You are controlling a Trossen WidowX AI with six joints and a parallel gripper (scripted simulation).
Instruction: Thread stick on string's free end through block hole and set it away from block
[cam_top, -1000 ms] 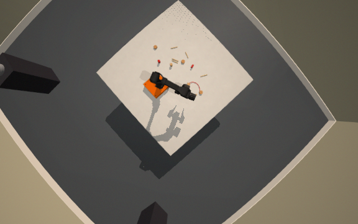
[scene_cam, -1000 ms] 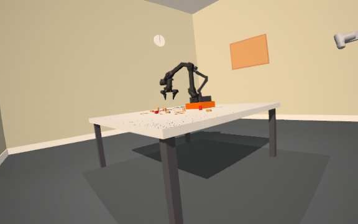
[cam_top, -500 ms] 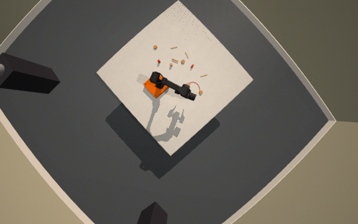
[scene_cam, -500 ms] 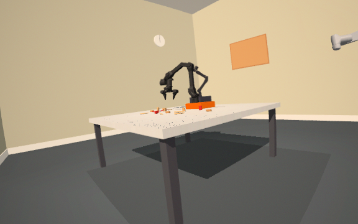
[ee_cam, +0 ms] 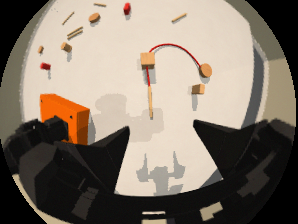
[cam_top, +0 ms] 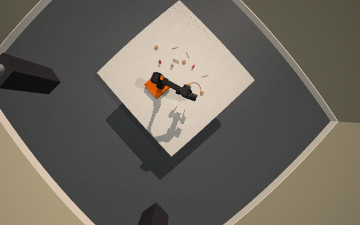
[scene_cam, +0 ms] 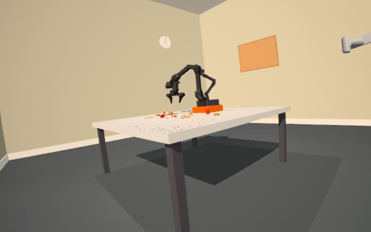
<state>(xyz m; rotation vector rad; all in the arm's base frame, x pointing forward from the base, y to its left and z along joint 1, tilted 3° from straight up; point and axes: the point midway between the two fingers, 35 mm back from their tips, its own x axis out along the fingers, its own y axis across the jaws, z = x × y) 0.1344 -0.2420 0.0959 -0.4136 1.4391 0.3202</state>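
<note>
The wooden block (ee_cam: 147,60) stands on the table (ee_cam: 200,30) in the wrist view. The red string (ee_cam: 172,45) runs in an arc from the round wooden button (ee_cam: 205,70) (cam_top: 202,92) to the block's far side. More red string shows on the block's near side and leads to the thin stick (ee_cam: 151,102), which lies on the table pointing away from the block. The hole itself is too small to see. My gripper (ee_cam: 162,125) (scene_cam: 176,102) is wide open and empty. It hangs well above the table and touches nothing.
A small wooden piece (ee_cam: 198,89) stands near the button. Loose sticks (ee_cam: 179,17) (cam_top: 205,75), red pieces (ee_cam: 127,8) (ee_cam: 45,66) (cam_top: 159,61) and wooden discs (ee_cam: 94,17) (cam_top: 156,47) lie farther off. The arm's orange base (ee_cam: 62,115) (scene_cam: 208,109) stands on the table.
</note>
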